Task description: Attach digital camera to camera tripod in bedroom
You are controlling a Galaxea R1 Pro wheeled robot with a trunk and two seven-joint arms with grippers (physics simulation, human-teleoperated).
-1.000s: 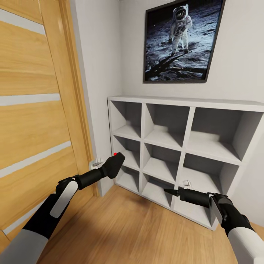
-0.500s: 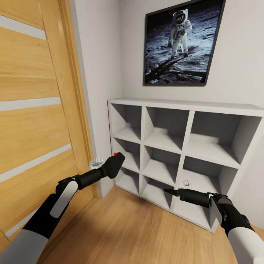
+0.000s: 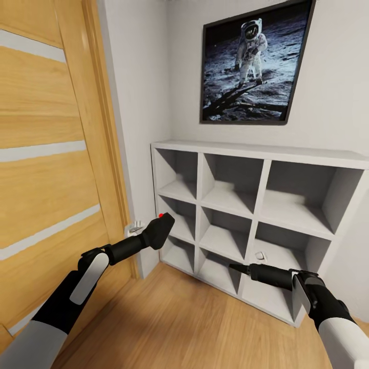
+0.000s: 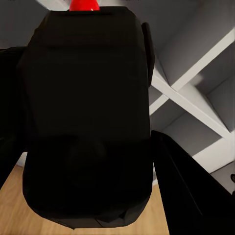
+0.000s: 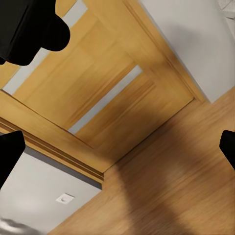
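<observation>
A small, chunky black digital camera [image 3: 163, 226] with a bright red button on top is held in the left gripper [image 3: 160, 229], raised above the wood floor, near the lower left corner of a grey cube shelf. From the left wrist, its dark body looms large [image 4: 88, 127].

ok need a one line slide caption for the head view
Left tool carries the digital camera beside a grey cube shelf under an astronaut picture; right tool is free.

A pale grey 9-compartment cube shelf [image 3: 266, 202] stands on the light wood plank floor [image 3: 179, 323], against the wall.
</observation>
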